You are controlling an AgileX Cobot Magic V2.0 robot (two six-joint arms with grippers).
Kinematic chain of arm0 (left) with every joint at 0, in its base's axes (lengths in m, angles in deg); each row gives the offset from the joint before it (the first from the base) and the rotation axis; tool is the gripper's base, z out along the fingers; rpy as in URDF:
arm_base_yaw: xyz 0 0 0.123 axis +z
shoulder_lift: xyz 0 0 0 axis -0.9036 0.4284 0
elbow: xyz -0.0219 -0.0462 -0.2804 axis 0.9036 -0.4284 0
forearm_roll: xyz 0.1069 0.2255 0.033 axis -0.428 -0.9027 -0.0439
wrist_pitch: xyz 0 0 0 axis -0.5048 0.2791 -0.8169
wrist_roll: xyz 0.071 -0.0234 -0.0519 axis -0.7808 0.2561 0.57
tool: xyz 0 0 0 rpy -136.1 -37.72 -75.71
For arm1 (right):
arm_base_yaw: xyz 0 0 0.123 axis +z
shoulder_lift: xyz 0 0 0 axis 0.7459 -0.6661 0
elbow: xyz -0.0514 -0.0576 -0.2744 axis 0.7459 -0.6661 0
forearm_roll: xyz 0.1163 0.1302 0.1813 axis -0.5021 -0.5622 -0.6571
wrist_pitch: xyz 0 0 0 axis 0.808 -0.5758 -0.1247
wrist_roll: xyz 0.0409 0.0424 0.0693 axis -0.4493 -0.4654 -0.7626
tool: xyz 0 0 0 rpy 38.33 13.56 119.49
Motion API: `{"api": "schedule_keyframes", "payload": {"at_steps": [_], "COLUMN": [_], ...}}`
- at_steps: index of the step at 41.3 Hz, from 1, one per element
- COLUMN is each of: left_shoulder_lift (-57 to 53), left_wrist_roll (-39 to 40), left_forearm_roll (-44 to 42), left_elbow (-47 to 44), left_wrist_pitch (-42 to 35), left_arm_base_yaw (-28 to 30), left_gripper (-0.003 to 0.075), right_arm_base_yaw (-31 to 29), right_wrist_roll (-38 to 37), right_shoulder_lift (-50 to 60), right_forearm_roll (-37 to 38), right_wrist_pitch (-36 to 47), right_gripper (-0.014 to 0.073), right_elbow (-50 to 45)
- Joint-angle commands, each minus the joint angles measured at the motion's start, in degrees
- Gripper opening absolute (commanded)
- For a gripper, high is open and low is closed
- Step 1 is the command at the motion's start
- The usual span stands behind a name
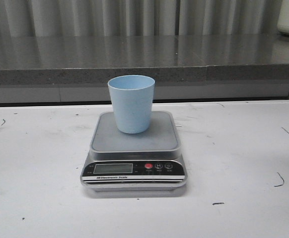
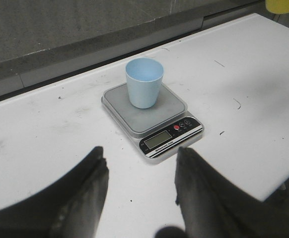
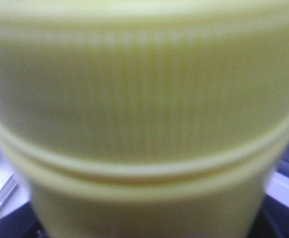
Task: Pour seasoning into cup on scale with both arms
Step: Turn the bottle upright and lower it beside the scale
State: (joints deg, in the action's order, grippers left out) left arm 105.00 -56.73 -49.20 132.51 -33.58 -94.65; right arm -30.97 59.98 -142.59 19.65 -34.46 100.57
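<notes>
We face the scale (image 1: 134,151) squarely from the front; our left wrist camera shares it from higher up, while our right wrist lens presses against the seasoning (image 3: 144,119).

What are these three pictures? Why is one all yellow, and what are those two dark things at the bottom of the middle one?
It is a robot with two arms, and each picture comes from a different camera. The first looks forward over a white table. On it sits a kitchen scale with a light blue cup standing upright on its platform. The second camera rides on the left arm's wrist; the two dark shapes are the fingers of the left gripper, spread open and holding nothing. The third camera is on the right wrist. A yellow bottle sits so close that it fills the blurry view. The right gripper's fingers are squeezing it.
</notes>
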Motion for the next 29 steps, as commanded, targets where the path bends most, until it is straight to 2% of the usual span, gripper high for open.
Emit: {"api": "schedule_keyframes", "payload": {"at_steps": [1,15,29], "left_shoulder_lift": [0.65,0.65,0.65], "left_wrist_roll": [0.37,0.37,0.37], "left_forearm_roll": [0.36,0.36,0.36], "left_elbow": [1.38,1.38,1.38], "left_wrist_pitch": [-4.12,-4.12,-4.12], "left_arm_base_yaw": [-0.29,-0.29,-0.29], "left_gripper": [0.0316,0.0316,0.0316], "right_arm_base_yaw": [-1.78,-1.85,-2.32], "right_wrist_roll": [0.10,0.10,0.17], "right_shoulder_lift": [3.17,2.62,-10.04], "right_forearm_roll": [-2.72,-4.52,-10.51], "right_wrist_pitch": [14.96,48.92,63.65], "right_gripper": [0.0342,0.0342,0.0342], "right_elbow": [-4.06,-24.96,-27.90]}}
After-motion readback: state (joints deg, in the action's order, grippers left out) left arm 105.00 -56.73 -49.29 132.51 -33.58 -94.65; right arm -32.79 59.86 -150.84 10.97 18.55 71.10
